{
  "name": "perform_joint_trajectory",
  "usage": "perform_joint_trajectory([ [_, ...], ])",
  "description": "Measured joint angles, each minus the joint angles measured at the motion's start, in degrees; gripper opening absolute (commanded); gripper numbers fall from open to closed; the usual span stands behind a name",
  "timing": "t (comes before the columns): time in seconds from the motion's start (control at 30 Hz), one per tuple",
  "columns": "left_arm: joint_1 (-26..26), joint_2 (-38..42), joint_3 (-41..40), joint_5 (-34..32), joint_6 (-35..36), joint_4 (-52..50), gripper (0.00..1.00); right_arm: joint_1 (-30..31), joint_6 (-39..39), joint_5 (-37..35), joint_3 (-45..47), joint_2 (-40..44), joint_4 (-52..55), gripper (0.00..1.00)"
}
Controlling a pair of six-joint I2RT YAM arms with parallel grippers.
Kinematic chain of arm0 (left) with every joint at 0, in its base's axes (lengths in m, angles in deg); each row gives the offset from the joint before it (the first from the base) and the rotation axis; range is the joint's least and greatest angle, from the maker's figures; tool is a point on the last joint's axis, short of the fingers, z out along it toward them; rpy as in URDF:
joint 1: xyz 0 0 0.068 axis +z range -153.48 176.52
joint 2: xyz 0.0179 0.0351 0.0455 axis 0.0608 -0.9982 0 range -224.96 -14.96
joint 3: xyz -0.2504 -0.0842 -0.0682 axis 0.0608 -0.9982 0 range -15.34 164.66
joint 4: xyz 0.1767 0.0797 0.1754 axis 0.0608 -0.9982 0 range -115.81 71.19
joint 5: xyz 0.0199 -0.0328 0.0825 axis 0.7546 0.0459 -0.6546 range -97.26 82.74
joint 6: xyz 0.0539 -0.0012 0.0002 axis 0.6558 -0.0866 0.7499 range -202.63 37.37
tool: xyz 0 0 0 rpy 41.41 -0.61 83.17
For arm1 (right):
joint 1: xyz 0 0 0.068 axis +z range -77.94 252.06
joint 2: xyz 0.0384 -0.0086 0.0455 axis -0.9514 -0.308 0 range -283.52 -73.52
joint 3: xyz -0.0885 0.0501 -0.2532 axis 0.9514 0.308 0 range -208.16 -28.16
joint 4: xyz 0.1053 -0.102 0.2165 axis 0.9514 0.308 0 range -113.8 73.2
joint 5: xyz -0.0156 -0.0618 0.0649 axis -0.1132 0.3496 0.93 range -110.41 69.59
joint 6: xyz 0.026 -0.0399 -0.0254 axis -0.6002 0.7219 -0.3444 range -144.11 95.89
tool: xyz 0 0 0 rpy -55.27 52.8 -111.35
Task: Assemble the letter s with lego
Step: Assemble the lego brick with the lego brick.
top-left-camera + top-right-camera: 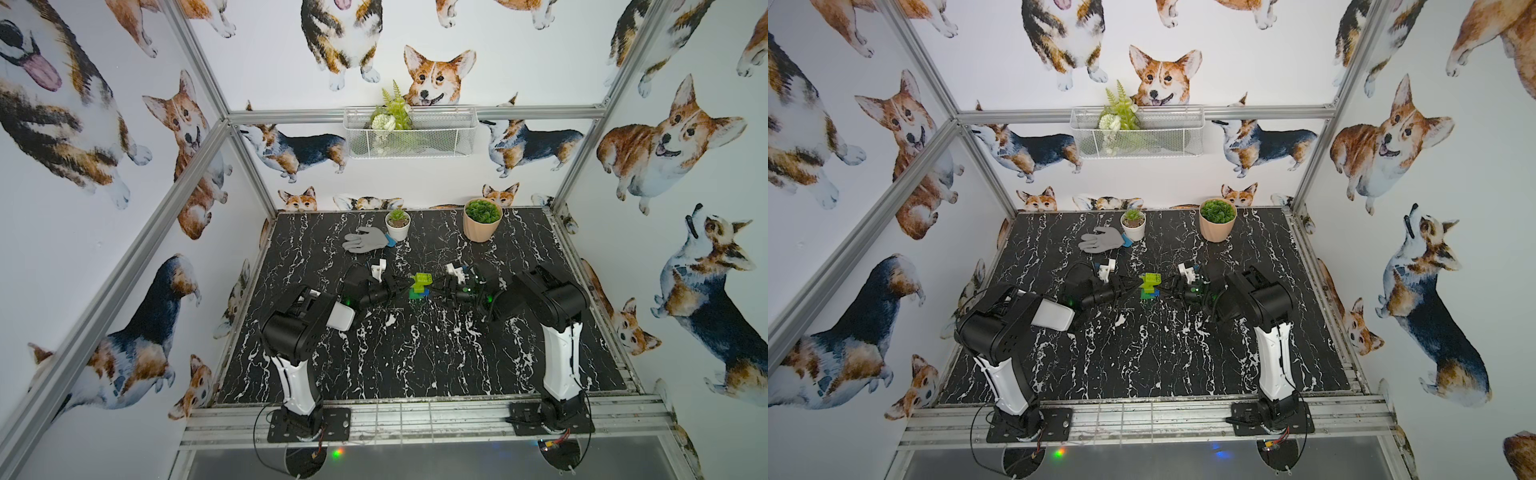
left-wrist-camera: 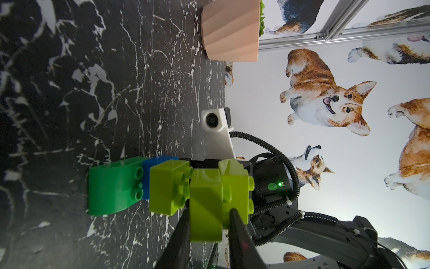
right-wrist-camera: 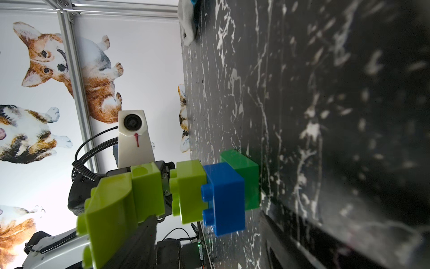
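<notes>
The lego [image 1: 419, 285] [image 1: 1150, 285] is in two parts, one held just above the other, at the middle of the table. Its dark green brick [image 2: 111, 186] [image 3: 242, 177] rests on the tabletop. A blue brick [image 2: 158, 163] [image 3: 225, 198] comes after it, then lime-green bricks [image 2: 167, 186] [image 3: 188, 186]. My left gripper [image 2: 209, 210] [image 1: 406, 283] is shut on a lime-green brick [image 2: 206, 205] near the lime-green end. My right gripper [image 3: 207, 214] [image 1: 434, 286] faces it from the other side. Its jaws stand wide, one finger by the curved lime-green end brick [image 3: 107, 209], the other low by the tabletop.
A grey glove [image 1: 365, 240] lies at the back left beside a small white plant pot [image 1: 398, 224]. A peach plant pot [image 1: 482, 222] stands at the back right. A wire basket [image 1: 409, 133] hangs on the rear wall. Metal frame posts edge the table.
</notes>
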Motion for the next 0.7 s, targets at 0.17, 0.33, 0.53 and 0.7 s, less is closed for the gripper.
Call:
perform_joint_trajectory([
  [0.17,0.17,-0.7,0.02,0.22,-0.26,0.9,0.14,0.13,-0.22,0.79,-0.85,-0.94,-0.33,0.72],
  [0.33,0.46,-1.46,0.07,0.46,-1.11,2.54,0.14,0.13,-0.26,1.44,-1.77,-1.77,-0.66,0.72],
  [0.53,0.63,-2.71,-0.07,0.85,-2.16,4.9,0.14,0.11,-0.28,1.73,-2.43,-2.25,-0.79,0.71],
  [0.7,0.7,-3.82,-0.04,1.22,-3.02,6.36,0.14,0.11,-0.33,1.88,-2.93,-2.8,-0.76,0.68],
])
